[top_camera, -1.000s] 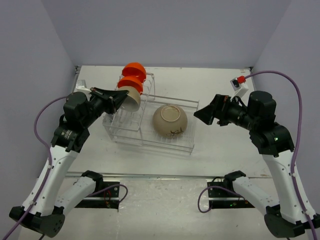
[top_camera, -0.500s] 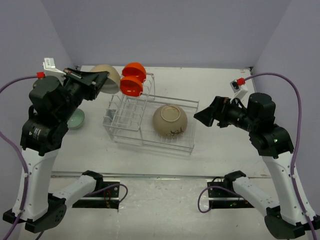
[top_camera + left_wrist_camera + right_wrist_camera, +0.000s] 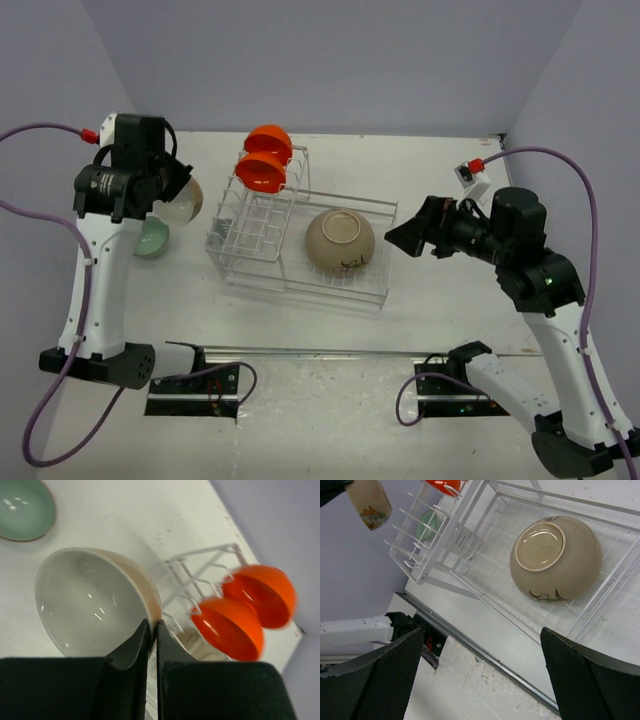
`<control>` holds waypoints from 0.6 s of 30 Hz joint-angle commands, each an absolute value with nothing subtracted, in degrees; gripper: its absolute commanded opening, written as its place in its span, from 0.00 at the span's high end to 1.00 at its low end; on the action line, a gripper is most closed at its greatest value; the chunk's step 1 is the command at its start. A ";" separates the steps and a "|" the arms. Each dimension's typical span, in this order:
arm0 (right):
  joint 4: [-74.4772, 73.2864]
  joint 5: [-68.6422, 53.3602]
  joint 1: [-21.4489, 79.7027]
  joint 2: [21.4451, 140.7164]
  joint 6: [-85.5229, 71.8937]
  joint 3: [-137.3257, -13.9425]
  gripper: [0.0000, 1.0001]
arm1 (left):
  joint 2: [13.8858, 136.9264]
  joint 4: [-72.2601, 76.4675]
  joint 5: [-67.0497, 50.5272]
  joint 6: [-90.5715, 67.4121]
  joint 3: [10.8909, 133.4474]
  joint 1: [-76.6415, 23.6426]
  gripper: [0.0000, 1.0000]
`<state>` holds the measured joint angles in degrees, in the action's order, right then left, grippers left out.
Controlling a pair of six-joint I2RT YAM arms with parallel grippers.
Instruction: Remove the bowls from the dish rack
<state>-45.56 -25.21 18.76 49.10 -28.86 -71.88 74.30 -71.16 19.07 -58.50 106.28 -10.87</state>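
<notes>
Where the overhead view hides it, our wrist views show: left gripper (image 3: 152, 629) pinching rim of beige bowl (image 3: 85, 600); right gripper (image 3: 481, 635) spread wide, tan bowl (image 3: 555, 560) in dish rack (image 3: 490, 575).

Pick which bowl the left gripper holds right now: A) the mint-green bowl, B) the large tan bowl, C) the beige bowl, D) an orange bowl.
C: in the left wrist view the left gripper pinches the rim of the beige bowl, while both orange bowls sit in the dish rack and the mint-green bowl lies on the table.
</notes>
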 commanded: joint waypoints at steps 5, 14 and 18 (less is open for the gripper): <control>-45.35 -25.84 19.86 49.30 -27.51 -71.81 0.01 | 78.13 -66.46 23.20 -47.56 105.38 2.26 1.00; -45.53 -24.96 20.48 52.03 -26.90 -73.91 0.01 | 82.62 -59.69 22.59 -47.29 99.16 5.10 1.00; -45.62 -24.61 20.48 52.65 -26.72 -74.27 0.01 | 83.14 -57.66 23.46 -46.85 96.07 5.97 1.00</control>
<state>-45.82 -25.06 20.25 52.53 -27.97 -72.01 83.46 -63.51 21.06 -48.73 96.90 4.93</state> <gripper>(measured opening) 0.989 0.049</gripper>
